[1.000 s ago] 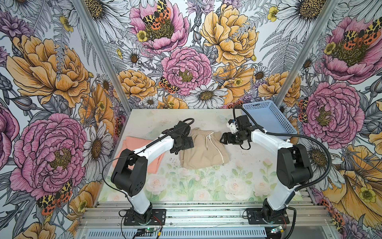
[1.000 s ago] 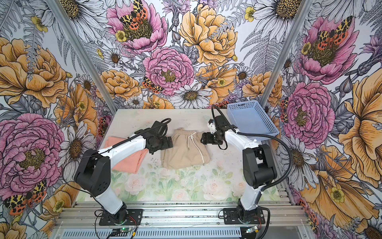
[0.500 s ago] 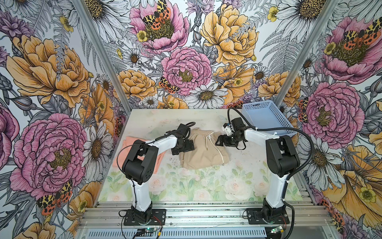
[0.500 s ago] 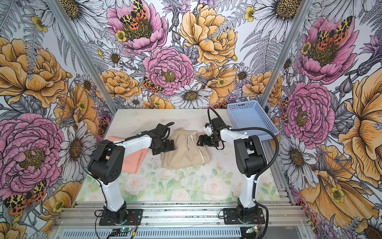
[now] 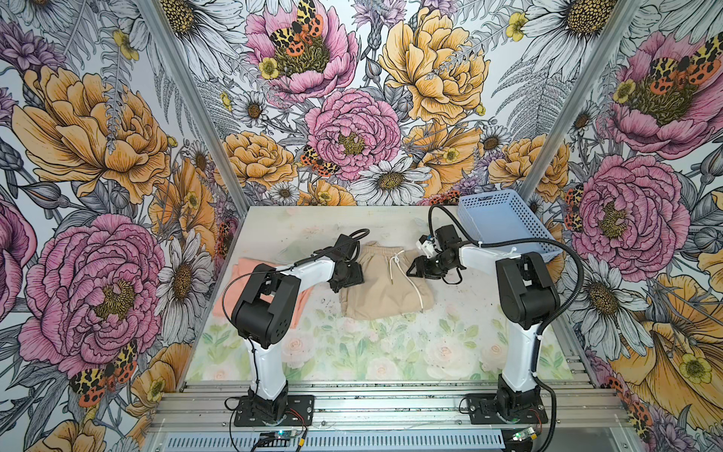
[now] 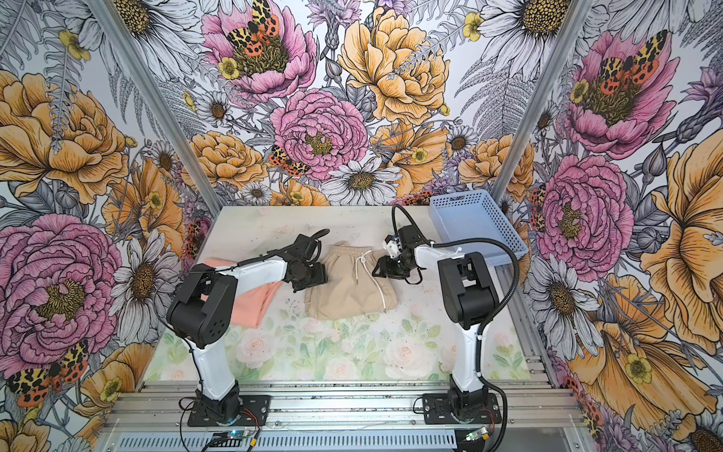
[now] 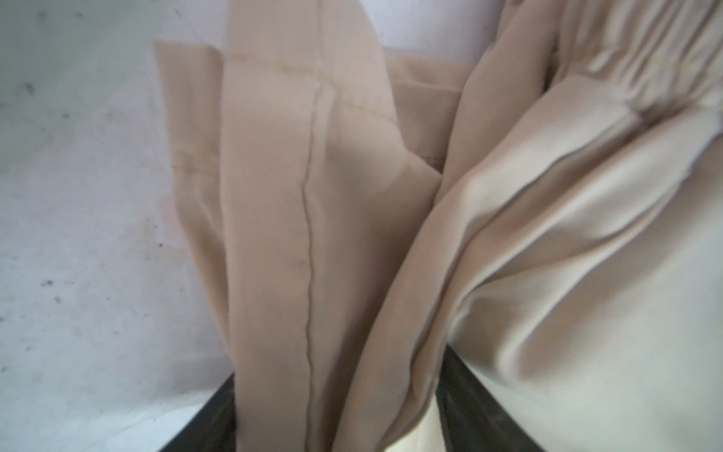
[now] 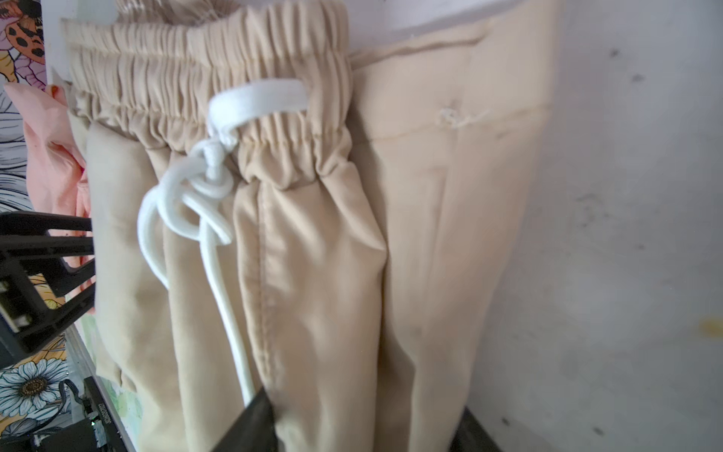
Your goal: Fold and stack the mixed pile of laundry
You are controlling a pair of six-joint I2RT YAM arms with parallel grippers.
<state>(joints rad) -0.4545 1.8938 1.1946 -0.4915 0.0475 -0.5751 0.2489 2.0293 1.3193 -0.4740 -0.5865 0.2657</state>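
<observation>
— Both claws have come down onto the beige garment [image 5: 385, 291]. A second ago you had them already close to its left and right edges.
— Where does it lie?
— Middle of the frame in both top views, waistband toward the back wall, white drawstring [image 5: 394, 261] trailing across it. It has not shifted.
— And the claws?
— Your left gripper [image 5: 354, 274] sits at its left edge and your right gripper [image 5: 415, 270] at its right edge, near the waistband. Each has narrowed partway, and the wrist views show cloth between the fingers [image 7: 203, 426]. I cannot tell whether either has bitten firmly.
— What does that mean for you?
— I judge you are taking both sides, either for another fold or for a carry.
— The shirt?
— The peach T-shirt [image 5: 234, 274] lies left of centre, partly under your left arm, where it was. Stacking is not yet done.
</observation>
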